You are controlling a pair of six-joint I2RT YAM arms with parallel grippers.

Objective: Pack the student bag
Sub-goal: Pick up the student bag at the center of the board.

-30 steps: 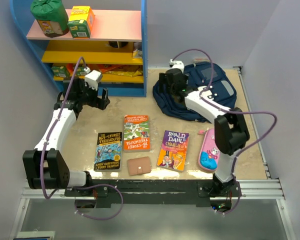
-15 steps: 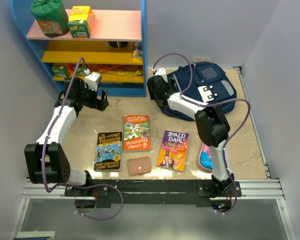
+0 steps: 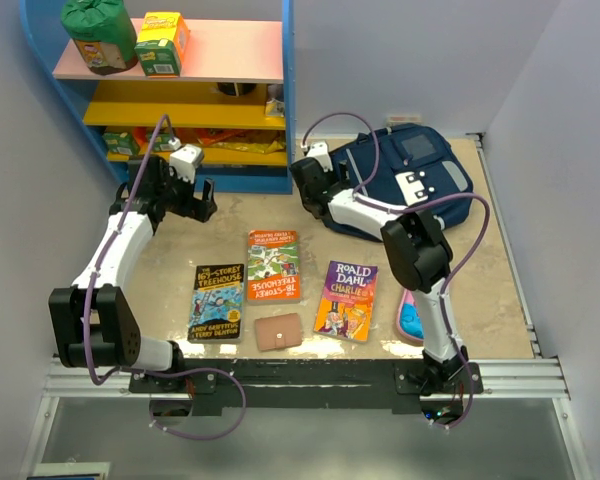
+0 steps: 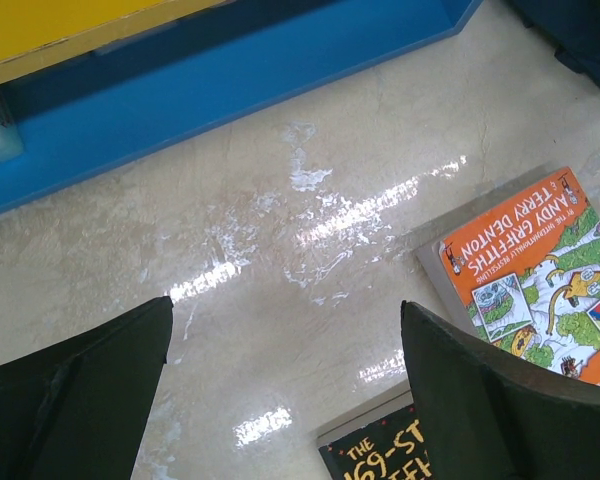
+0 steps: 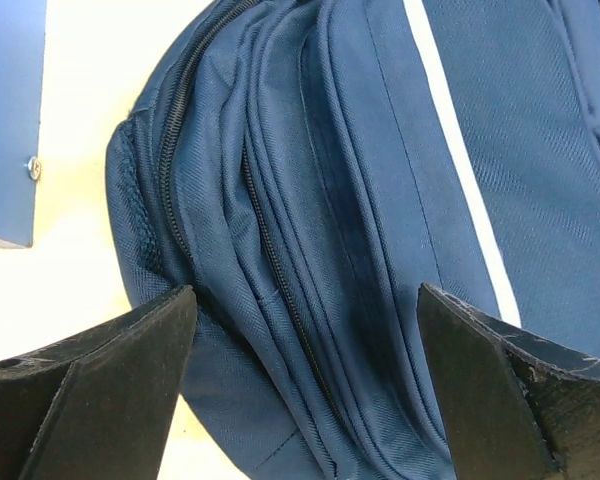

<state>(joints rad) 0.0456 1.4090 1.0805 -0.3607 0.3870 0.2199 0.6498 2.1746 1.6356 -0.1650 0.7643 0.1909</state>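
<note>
The student bag point(image 3: 420, 180) lies flat at the back right of the table, navy blue with a white patch and a thin light stripe. My right gripper point(image 3: 302, 185) hovers at the bag's left end. In the right wrist view it point(image 5: 305, 300) is open, its jaws wide to either side of the bag's point(image 5: 380, 200) folds and a shut zipper point(image 5: 270, 250), with nothing held. My left gripper point(image 3: 208, 202) hangs open over bare table in front of the shelf; in the left wrist view it point(image 4: 285, 305) holds nothing.
Three books lie on the table: an orange one point(image 3: 273, 265), a black one point(image 3: 217, 300) and a Roald Dahl one point(image 3: 347, 300). A brown wallet point(image 3: 278, 331) lies near the front edge. A pink pencil case point(image 3: 412, 312) is half hidden behind my right arm. The blue shelf point(image 3: 288, 100) stands back left.
My right arm has lowered its gripper at the bag's left end. The left arm has barely moved.
</note>
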